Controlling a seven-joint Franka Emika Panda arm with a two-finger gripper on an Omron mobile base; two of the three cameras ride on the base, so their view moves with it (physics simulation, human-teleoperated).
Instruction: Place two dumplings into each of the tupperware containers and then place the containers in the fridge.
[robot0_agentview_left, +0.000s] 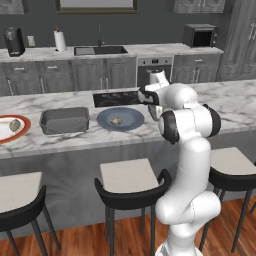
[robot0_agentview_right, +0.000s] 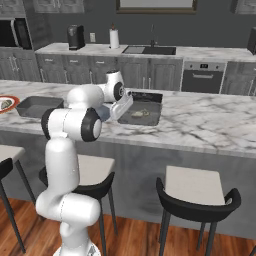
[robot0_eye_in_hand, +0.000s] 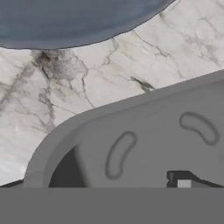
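Note:
Two grey tupperware containers stand on the marble island. One (robot0_agentview_left: 64, 120) lies left of the round blue-grey plate (robot0_agentview_left: 131, 118); it looks empty. The other (robot0_agentview_left: 116, 98) (robot0_agentview_right: 150, 107) is to the right of that plate and holds a pale dumpling (robot0_agentview_right: 139, 114). Another dumpling (robot0_agentview_left: 116, 121) rests on the blue-grey plate, and one more (robot0_agentview_left: 15, 125) on the red-rimmed plate (robot0_agentview_left: 6, 136). My gripper (robot0_agentview_right: 121, 107) hangs open and empty just over the near-left corner of the right-hand container (robot0_eye_in_hand: 65, 133). The fridge is out of view.
Black bar stools (robot0_agentview_left: 131, 189) stand along the island's near side. Behind it, a back counter carries a sink (robot0_agentview_left: 100, 50), a paper towel roll (robot0_agentview_left: 60, 40), a coffee machine (robot0_agentview_left: 14, 41) and a microwave (robot0_agentview_left: 200, 35). Bare marble stretches to the right of the right-hand container (robot0_agentview_right: 210, 122).

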